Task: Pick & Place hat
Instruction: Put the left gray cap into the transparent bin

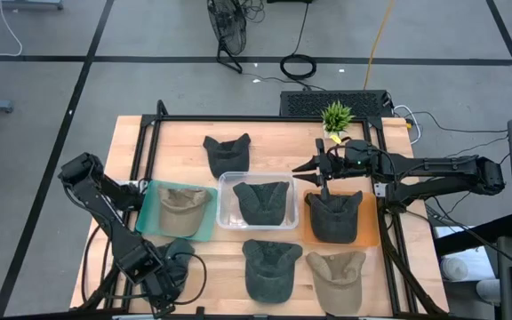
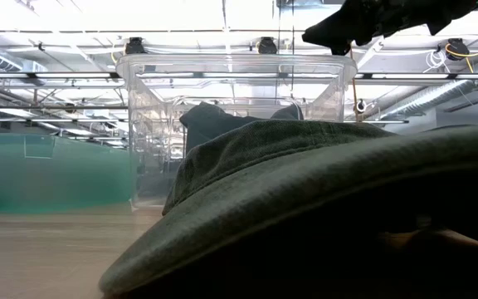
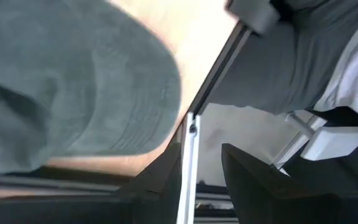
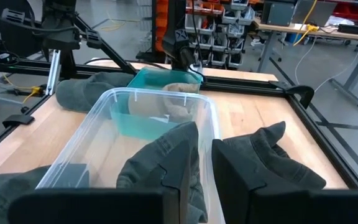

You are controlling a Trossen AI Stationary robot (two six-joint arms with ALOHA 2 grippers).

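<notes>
The low view gives me little: a dark green hat [image 2: 322, 199] fills the foreground and hides most of the table behind it. Only the clear bin [image 2: 231, 100] rises above it, with another dark hat [image 2: 210, 120] dimly visible through its wall. My left wrist view is just as cramped, taken up by a grey-green hat brim [image 3: 92, 87] against the wood and the table's metal rail [image 3: 219, 68].

My right arm stretches in level from the right side of the table. My right gripper [image 1: 312, 169] hangs above the gap between the clear bin [image 1: 228, 209] and the orange tray [image 1: 372, 233], fingers empty and close together with a narrow slit between them. Ahead of those fingers lie the dark hat in the bin [image 4: 166, 158] and, just beside the bin wall, the dark hat on bare wood at the far side [image 4: 269, 162].

My left arm is folded at the table's near left corner, and my left gripper [image 1: 169, 283] sits low by the edge beside the dark green hat [image 1: 270, 267]. Its two dark fingers [image 3: 160, 180] are slightly parted and hold nothing.

A tan hat [image 1: 181, 204] lies on the teal tray [image 1: 149, 218]. Another dark hat [image 1: 227, 153] rests on the orange tray, and a tan hat [image 1: 336, 276] lies near the front right.
</notes>
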